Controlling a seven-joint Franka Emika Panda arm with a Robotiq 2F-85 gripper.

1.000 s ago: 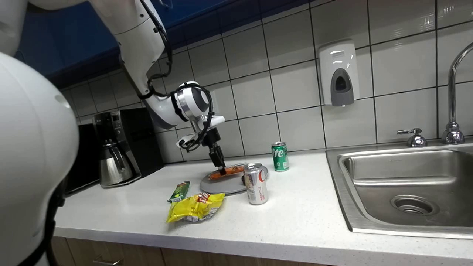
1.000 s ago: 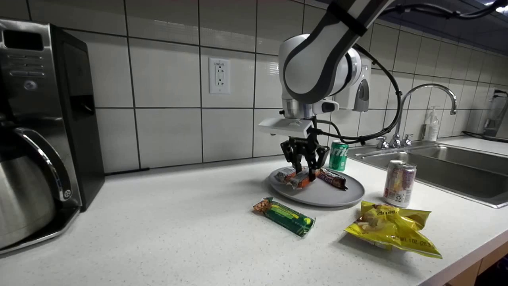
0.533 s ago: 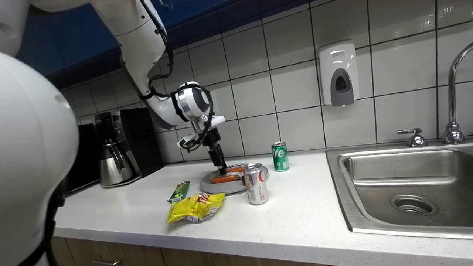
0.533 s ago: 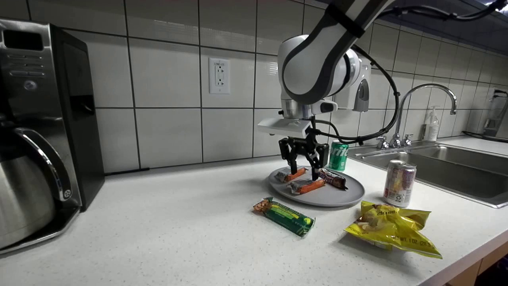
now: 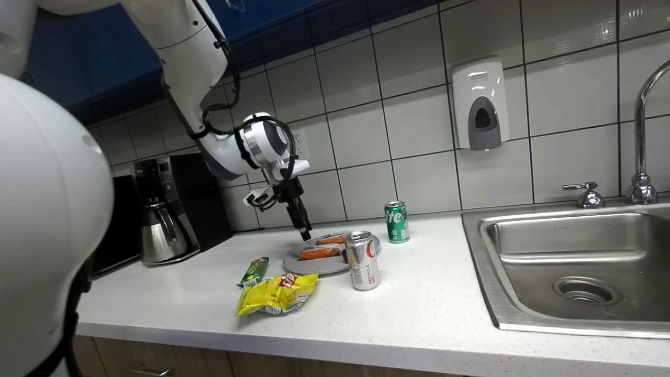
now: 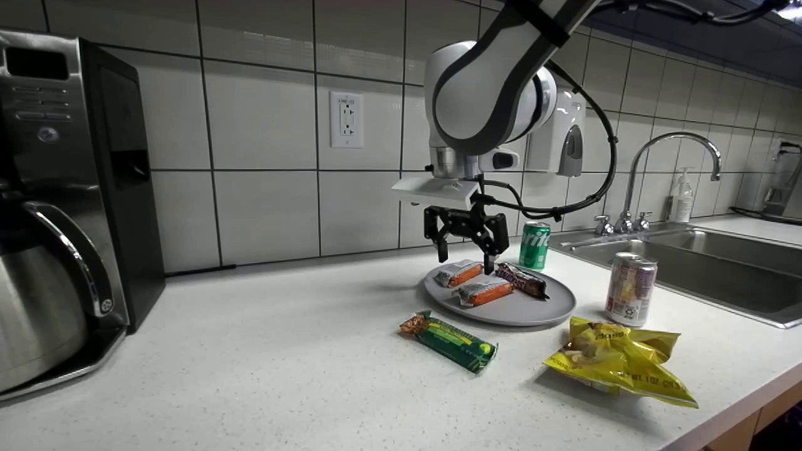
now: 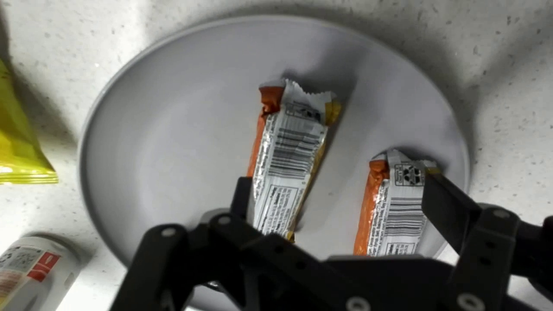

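Fingers [image 6: 489,260] raised since half a second ago, spread wide, near two orange-silver wrapped bars [image 6: 485,292] on gray plate [image 6: 532,311], dark-wrapped bar [image 6: 524,281] beside them.

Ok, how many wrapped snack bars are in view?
4. In an exterior view, the gray plate holds three: a rear orange bar, a front orange bar, and a brown bar nearest the sink. The green granola bar lies on the counter, off the plate.

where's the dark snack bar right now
In an exterior view, the dark snack bar lies on the gray plate, right of the nearer orange bar, with the green can behind it.
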